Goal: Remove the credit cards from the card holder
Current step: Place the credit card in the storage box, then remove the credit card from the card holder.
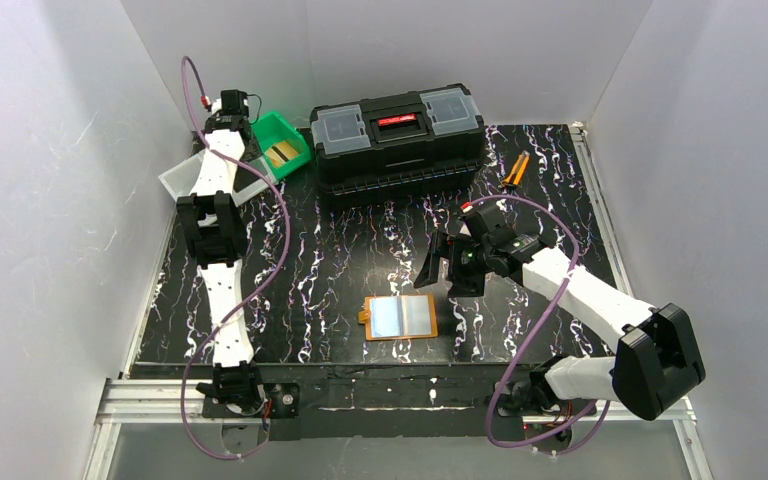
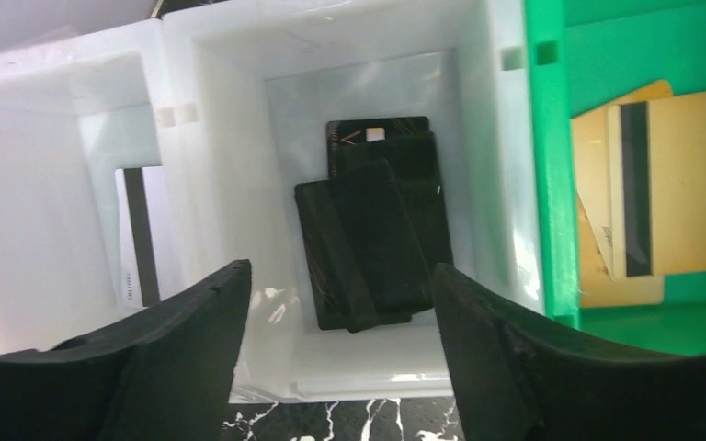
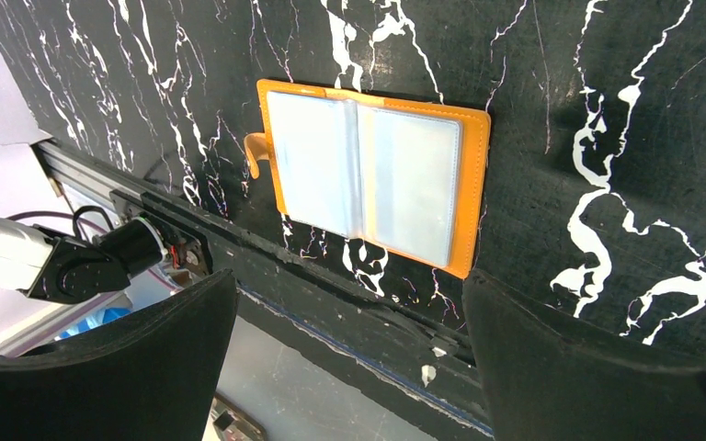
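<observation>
Lying open, flat near table [image 1: 340, 250] front edge, card holder [image 1: 399, 317] sits abt 7-8 o'clock of R gripper [image 1: 447, 275], jaws wide, empty. L gripper [image 2: 340, 274], jaws apart, hangs over black credit cards [image 2: 377, 230] in white bin [image 2: 230, 92].

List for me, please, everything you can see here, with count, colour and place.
table: one, black marbled
white compartments: two, white, far left
green bin: one, green, beside them
toolbox: one, black, far middle
pliers: one, orange-handled, right of toolbox
card holder: one, orange, open flat, near middle
black cards: several, black, stacked in right white compartment
white card: one, dark stripe, left white compartment
gold cards: at least two, gold-tan, green bin
left claw: open, black, above black cards
right claw: open, black, above card holder
</observation>
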